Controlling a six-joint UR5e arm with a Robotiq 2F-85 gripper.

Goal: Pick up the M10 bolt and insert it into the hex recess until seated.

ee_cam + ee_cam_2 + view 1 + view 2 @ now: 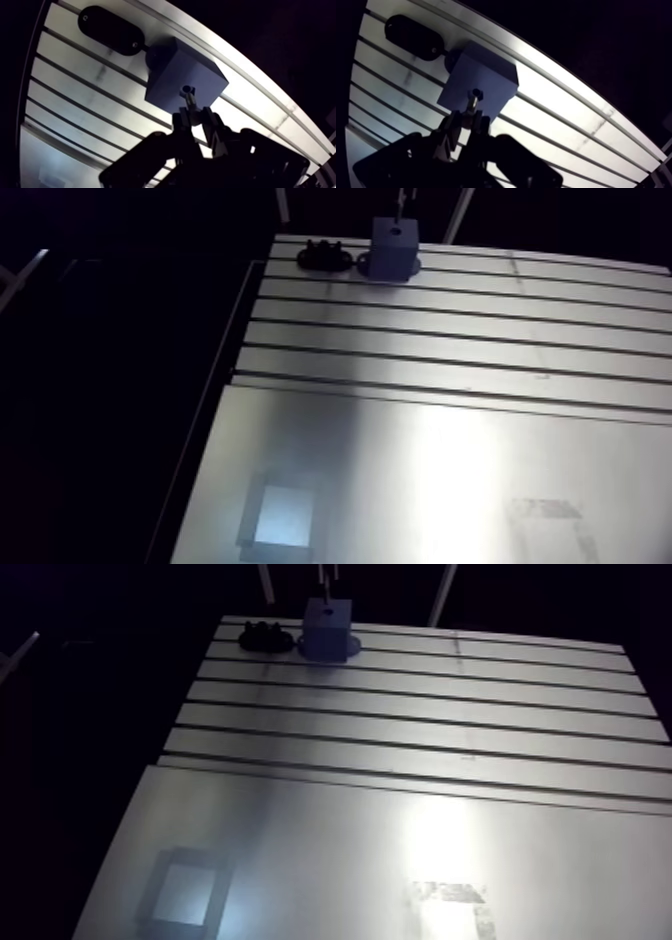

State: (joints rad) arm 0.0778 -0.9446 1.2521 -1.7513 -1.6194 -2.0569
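M10 bolt (pixel 189 101) is sitting pinched between the two fingers of the gripper (pixel 193 115), which is clamping it by its upper part so that the shank is pointing down at the grey block (pixel 170 75). In the wrist view the bolt's tip is meeting the small dark opening of the hex recess (pixel 186 90) on the block's top face; whether it is entering cannot be told. The block is standing upright on the slotted table (pixel 450 338), near its far edge, resting on a rounded base. Just beside it a black oval holder (pixel 325 257) is lying flat on the same table, close to the block but apart from the gripper. In the arm view the gripper is hanging straight over the block.
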